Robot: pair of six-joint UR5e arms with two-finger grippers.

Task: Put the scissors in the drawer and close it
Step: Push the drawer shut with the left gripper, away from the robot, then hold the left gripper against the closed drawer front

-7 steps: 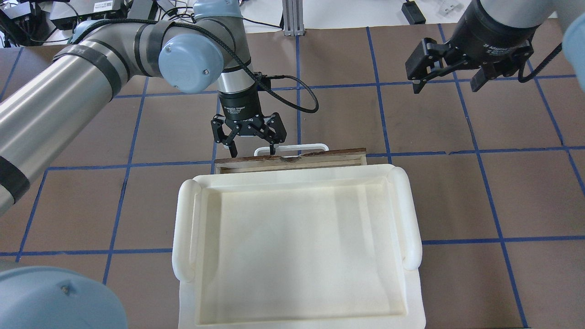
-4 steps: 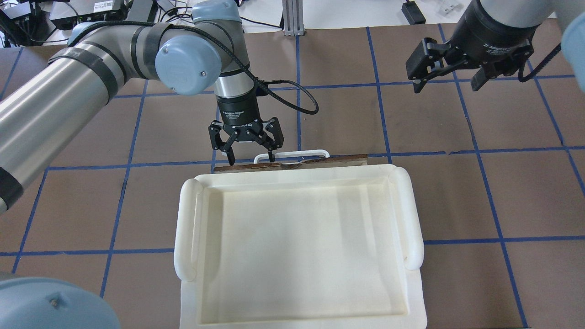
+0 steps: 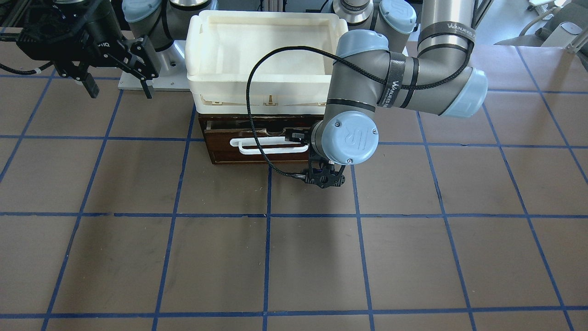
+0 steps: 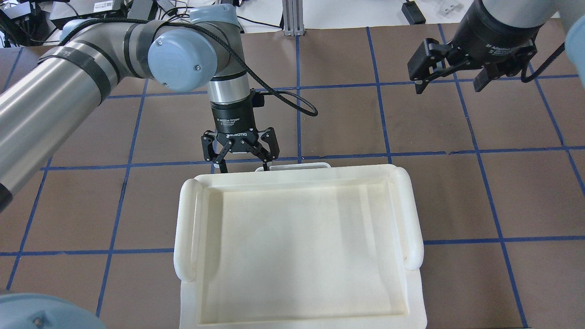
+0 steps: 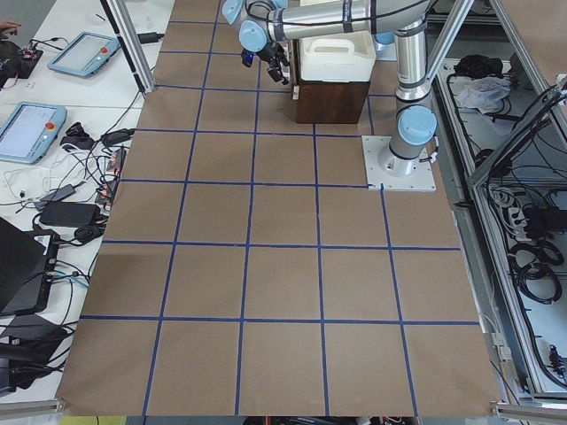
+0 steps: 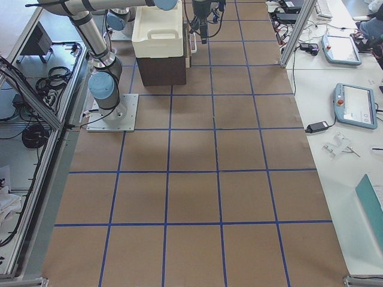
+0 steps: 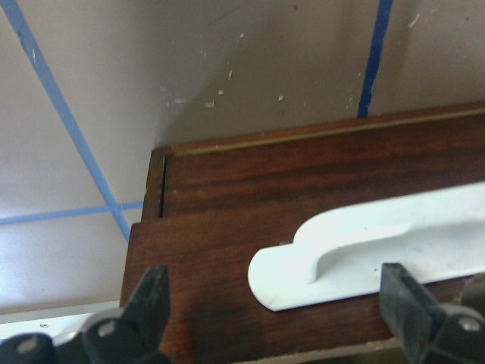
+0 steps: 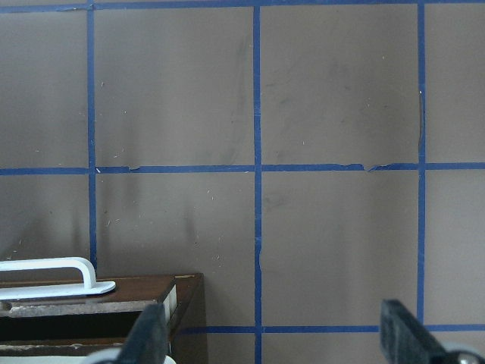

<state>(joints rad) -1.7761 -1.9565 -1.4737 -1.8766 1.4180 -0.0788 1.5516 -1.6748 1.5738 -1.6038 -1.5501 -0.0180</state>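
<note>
Drawer [image 3: 220, 154] has slid beneath the tray [image 4: 292, 176]; we find left claw [image 4: 245, 169] spread at its handle [image 3: 268, 146], right claw [image 4: 449, 87] open, empty.

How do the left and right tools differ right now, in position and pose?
Position: the left tool is down at the drawer front, while the right tool hangs off to the side over bare table.
Contact zone: the left tool straddles the end of the white handle; the right tool has nothing between its fingers.
Shared: both are open and empty.
</note>
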